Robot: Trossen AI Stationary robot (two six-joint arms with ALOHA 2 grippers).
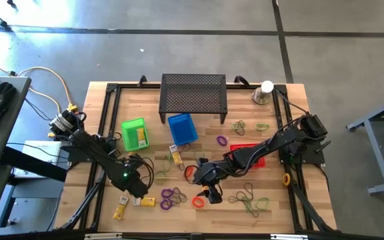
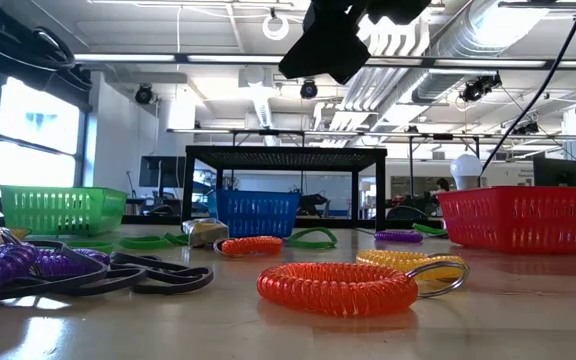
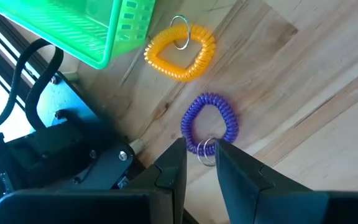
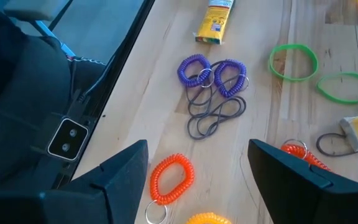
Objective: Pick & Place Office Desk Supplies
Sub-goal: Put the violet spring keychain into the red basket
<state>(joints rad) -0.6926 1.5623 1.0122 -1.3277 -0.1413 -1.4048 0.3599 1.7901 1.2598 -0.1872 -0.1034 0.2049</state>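
A purple spiral coil (image 3: 211, 118) with a metal key ring shows just past the tips of my left gripper (image 3: 201, 152), which hangs part open above it near the table's front left (image 1: 137, 187). A yellow coil (image 3: 179, 53) lies beyond it, toward the green basket (image 3: 73, 25). My right gripper (image 4: 197, 180) hangs open above the table's front middle (image 1: 212, 193), touching nothing. An orange coil (image 4: 169, 177) lies on the wood under its gap. Two more purple coils (image 4: 211, 71) rest on dark rubber bands (image 4: 215, 118). My left gripper holds nothing; the metal key ring (image 3: 205, 151) at the near end of the purple coil lies below its two parted fingertips. The fingers come from above, pointing steeply down. The coil's loop reaches out past the tips; it rests on the wood.
A blue basket (image 1: 182, 128) and a red basket (image 1: 251, 155) stand mid-table, the black perforated stand (image 1: 193, 97) and a silver cup with a white ball (image 1: 264, 92) at the back. Yellow packets (image 1: 145, 201), green bands (image 4: 294, 61) and another orange coil (image 4: 303, 155) lie scattered.
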